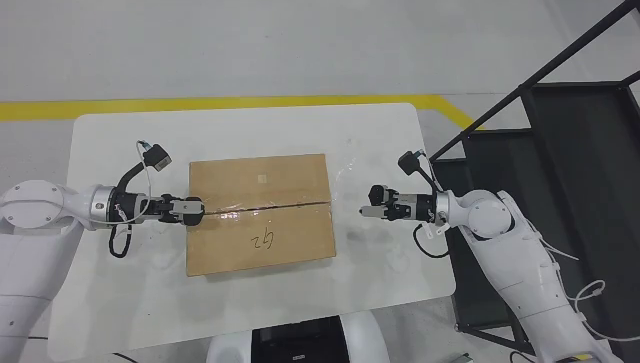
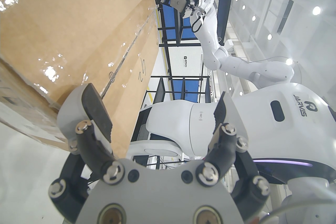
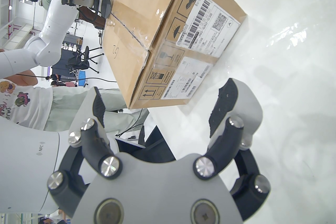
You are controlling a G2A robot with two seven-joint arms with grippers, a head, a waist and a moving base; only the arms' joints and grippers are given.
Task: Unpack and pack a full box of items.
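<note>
The closed brown cardboard box (image 1: 260,213) is sitting mid-way on the white tabletop (image 1: 380,143), with clear tape (image 1: 270,204) sealing its seam; unpacking and repacking appear to be remaining. The left gripper (image 1: 195,208) is hovering at the seam's left end, and the right gripper (image 1: 366,209) near the box's right side. Both sets of fingers are spread wide, holding nothing.

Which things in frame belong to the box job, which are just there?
Job: cardboard box, taped shut; left gripper, open at its seam end; right gripper, open, clear of it.
Just there: white table; black metal rack; yellow floor line.
</note>
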